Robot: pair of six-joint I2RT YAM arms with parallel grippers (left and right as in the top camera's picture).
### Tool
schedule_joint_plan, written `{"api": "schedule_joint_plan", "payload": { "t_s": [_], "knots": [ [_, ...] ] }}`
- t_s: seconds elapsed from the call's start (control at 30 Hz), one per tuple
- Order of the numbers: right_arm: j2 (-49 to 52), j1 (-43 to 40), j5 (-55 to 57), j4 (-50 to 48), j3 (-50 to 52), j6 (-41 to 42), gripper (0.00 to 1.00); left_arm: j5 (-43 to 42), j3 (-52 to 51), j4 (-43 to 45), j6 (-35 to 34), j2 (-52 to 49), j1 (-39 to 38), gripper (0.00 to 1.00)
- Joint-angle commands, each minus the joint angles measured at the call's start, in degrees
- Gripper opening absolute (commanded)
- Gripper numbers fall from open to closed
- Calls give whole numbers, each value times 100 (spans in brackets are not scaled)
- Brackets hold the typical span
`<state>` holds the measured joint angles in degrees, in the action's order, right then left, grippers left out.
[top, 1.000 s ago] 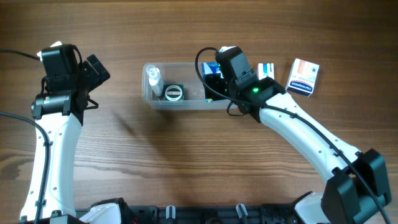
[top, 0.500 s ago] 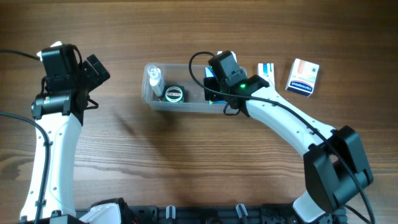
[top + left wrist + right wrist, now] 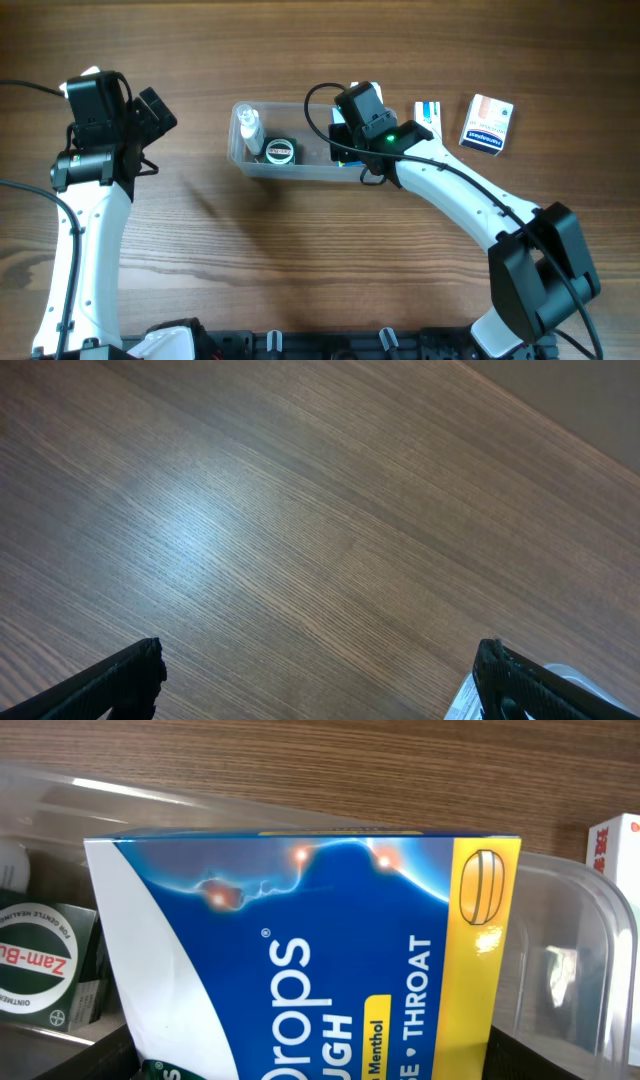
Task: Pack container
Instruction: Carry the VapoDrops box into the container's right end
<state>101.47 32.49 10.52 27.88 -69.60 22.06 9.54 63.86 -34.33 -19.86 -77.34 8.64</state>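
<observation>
The clear plastic container (image 3: 300,165) lies in the middle of the table. It holds a small clear bottle (image 3: 247,125) and a square green box with a round label. My right gripper (image 3: 345,135) is over the container's right end, shut on a blue and yellow cough-drops box (image 3: 330,950). In the right wrist view the box stands inside the container's clear wall (image 3: 565,940), next to the Zam-Buk box (image 3: 40,965). My left gripper (image 3: 152,112) is open and empty, left of the container. Its fingers (image 3: 120,680) frame bare wood.
A white and blue box (image 3: 428,112) and another white and blue box (image 3: 488,124) lie on the table right of the container. A white box corner (image 3: 615,845) shows beyond the container's wall. A pale clear edge (image 3: 570,685) shows beside the left gripper's right finger.
My right gripper moved down a little over the container's right end with the blue box. The left arm has not moved.
</observation>
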Motion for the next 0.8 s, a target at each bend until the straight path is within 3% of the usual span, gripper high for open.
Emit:
{"api": "schedule_joint_plan", "payload": {
  "t_s": [0.0,0.43,0.53,0.77],
  "knots": [
    [70,0,129,87,-125,55,73,-9,76,22,-13,52,26,100],
    [66,-181,103,304,-136,63,74,-9,76,22,-11,52,26,100],
    [66,-181,85,302,-136,59,93,-9,76,22,-13,52,26,100],
    [39,-181,79,302,-166,57,99,-9,76,22,-13,52,26,100]
  ]
}}
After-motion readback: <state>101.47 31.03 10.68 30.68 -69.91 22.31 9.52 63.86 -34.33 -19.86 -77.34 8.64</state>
